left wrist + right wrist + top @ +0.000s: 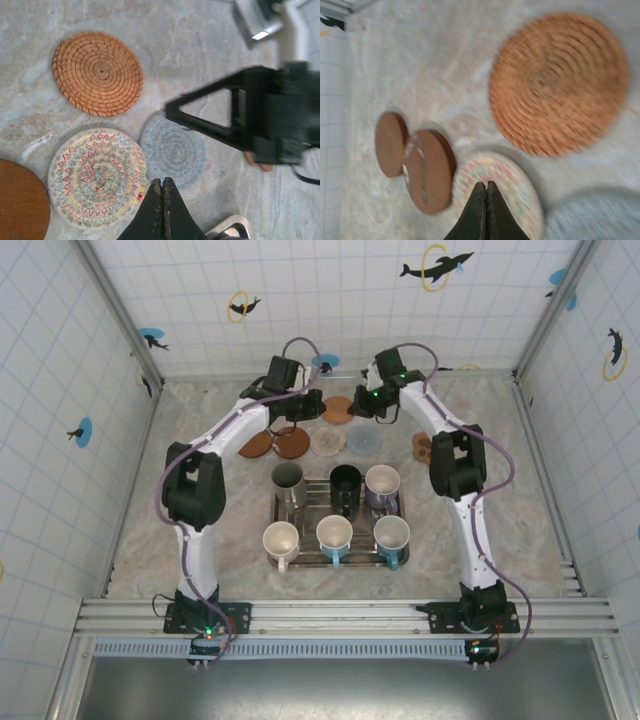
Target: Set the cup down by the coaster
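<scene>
Cups (334, 535) upright on tray (312, 508), two rows of three, mouths up, long axes vertical; near-row handles pointing toward the arm bases. Beyond tray, left to right: brown coasters (290, 447) overlapping, patterned coaster (97, 177), grey-blue coaster (172, 150); orange woven coaster (97, 73) farther back still. Above these coasters, beyond tray, fingers pressed together and empty: left gripper (162, 195), then right gripper (485, 200).

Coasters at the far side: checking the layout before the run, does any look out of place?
Yes. One brown coaster rests partly on the other brown coaster, so it looks tilted rather than flat. The woven orange coaster, the multicoloured coaster and the grey coaster lie flat.
</scene>
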Tool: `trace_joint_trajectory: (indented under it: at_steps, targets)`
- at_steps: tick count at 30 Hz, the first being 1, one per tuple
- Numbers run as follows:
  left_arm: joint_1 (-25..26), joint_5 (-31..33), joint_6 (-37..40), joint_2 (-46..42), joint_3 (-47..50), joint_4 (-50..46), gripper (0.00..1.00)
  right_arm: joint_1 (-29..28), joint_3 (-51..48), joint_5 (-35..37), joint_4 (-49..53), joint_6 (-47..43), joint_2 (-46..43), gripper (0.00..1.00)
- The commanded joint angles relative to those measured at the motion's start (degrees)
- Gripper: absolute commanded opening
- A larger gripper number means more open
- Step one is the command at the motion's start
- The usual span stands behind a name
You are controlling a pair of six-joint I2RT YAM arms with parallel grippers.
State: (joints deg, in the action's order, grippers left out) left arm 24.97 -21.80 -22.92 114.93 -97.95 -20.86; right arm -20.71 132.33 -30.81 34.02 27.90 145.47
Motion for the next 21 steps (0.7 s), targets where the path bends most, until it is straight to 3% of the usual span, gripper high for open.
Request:
trace_joint_trajectory:
  at_steps: [1,9,16,21]
  targets:
    - [-0.5,0.2,0.4,-5.3,3.1,4.6,0.00,-1.0,4.0,-3.3,-9.5,8.0,5.7,0.01]
    - [-0.5,1.0,1.2,-9.2,6.3,5.6,0.00,-1.6,5.9,0.4,-23.9,18.7,11.4,0.00]
    - [-0.5,0.7,1.2,-9.3,8.6,6.0,0.00,-1.2,9.2,2.5,-25.8,21.2,15.2,0.00]
    - [-0.5,0.8,1.2,-9.4,9.3,6.1,0.00,-0.8,9.1,4.2,-20.7,18.9,15.6,0.00]
